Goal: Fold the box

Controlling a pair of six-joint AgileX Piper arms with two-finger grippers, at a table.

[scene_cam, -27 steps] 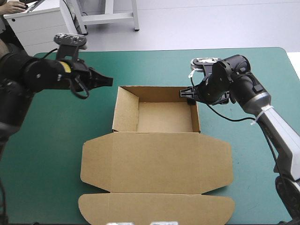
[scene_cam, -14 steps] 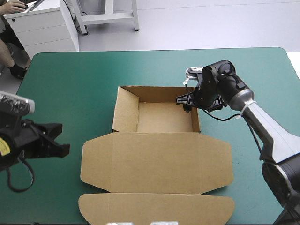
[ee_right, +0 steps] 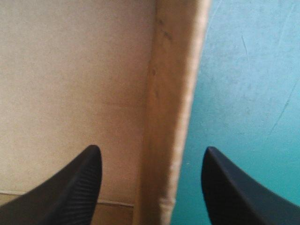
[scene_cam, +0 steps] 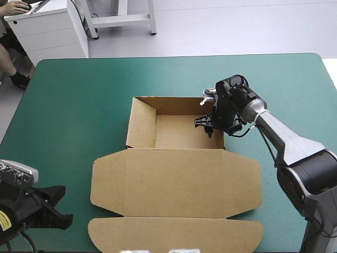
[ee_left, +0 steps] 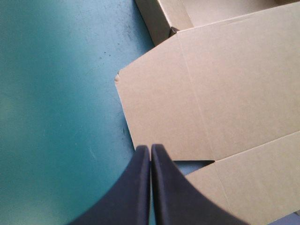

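One brown box [scene_cam: 176, 182] lies around the middle of the counter [scene_cam: 79, 100], and two arms work at it. The box stands as an open tray [scene_cam: 141, 121] toward 12 o'clock with its four walls raised, while the lid [scene_cam: 176, 182] lies flat toward 6 o'clock, a rounded front flap [scene_cam: 176, 234] at its near end. The right arm [scene_cam: 274, 132] reaches to the tray's 3 o'clock wall [ee_right: 171, 117], near that wall's near end. The right jaws are released and spread wide, straddling this wall: one finger [ee_right: 77, 187] hangs inside over the tray's floor, the other [ee_right: 234, 187] outside over the teal-green cover [ee_right: 248, 70]. Whether either finger touches the board cannot be told. That one finger is all that shows within the tray. The left arm [scene_cam: 26, 211] sits at about 8 o'clock of the counter, near its corner and apart from the box. The left jaws are clenched, the fingers [ee_left: 136, 192] meeting in one pointed arch that aims at the notch between lid and front flap, the tips short of the lid's 9 o'clock edge
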